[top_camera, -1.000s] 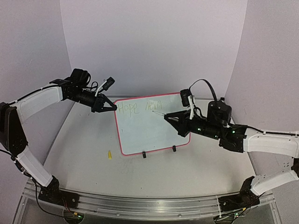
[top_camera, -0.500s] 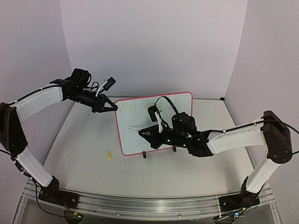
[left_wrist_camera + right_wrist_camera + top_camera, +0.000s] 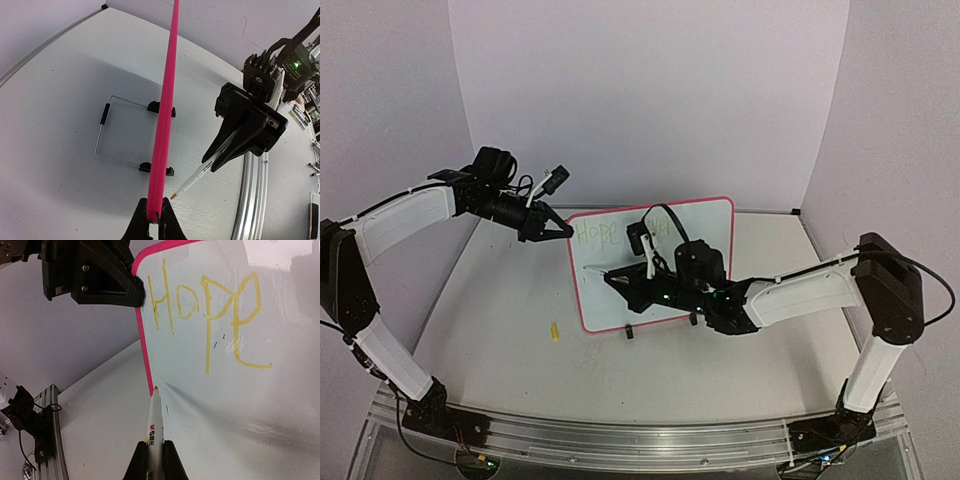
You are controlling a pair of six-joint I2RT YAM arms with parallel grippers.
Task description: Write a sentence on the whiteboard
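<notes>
Shifted leftward across the board since the earlier frames, the right gripper [image 3: 612, 276] is clamped on a marker [image 3: 154, 427] — its tip is held just beside the left edge of the whiteboard [image 3: 595, 305], below the sentence [image 3: 210, 315], of which "Hope" is legible. Farther back, the left gripper [image 3: 556, 230] is pinched onto the upright board's top-left corner.

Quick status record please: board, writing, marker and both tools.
whiteboard: upright on its black feet, pink frame
writing: "Hope" in yellow, upper left of the whiteboard
left tool: shut on the whiteboard's upper left corner
right tool: shut on the marker
marker tip: near the whiteboard's left edge, below the writing; seems just off the surface
</notes>
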